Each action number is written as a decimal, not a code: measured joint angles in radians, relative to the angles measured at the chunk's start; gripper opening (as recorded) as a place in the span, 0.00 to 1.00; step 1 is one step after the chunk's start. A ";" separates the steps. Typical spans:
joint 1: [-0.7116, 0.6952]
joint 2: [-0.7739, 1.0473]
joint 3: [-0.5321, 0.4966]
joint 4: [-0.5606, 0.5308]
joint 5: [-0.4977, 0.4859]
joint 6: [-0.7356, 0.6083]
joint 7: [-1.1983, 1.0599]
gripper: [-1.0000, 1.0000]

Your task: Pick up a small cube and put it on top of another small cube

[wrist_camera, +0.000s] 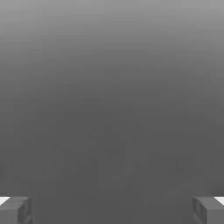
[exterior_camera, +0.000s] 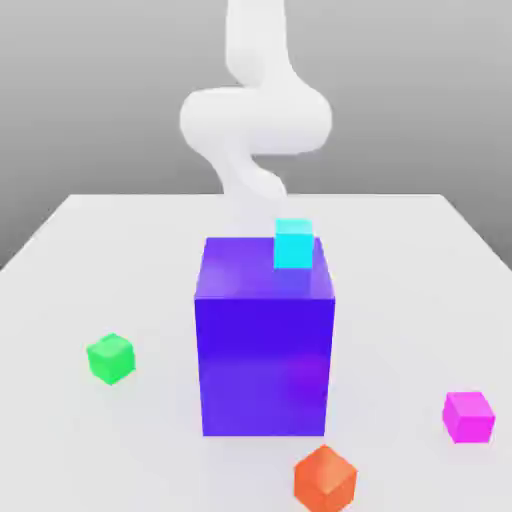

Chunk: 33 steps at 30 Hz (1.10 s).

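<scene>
Lying apart on the surface (exterior_camera: pixel 60 250): pink cube (exterior_camera: pixel 468 416), green cube (exterior_camera: pixel 110 358). Gripper (wrist_camera: pixel 112 210) stood wide, empty. Risks: big purple block (exterior_camera: pixel 265 335) probably obstructing travel; orange cube (exterior_camera: pixel 325 479) mistaken.

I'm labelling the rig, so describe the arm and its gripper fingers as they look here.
The arm is plain glossy white with fat, rounded, tube-like links, no cables or markings visible. In the hand view the gripper has two grey, blocky, squared fingertips with white patches at their outer top corners.
</scene>
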 joint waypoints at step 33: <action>0.523 1.119 0.067 -0.157 -0.108 0.546 -0.790 0.00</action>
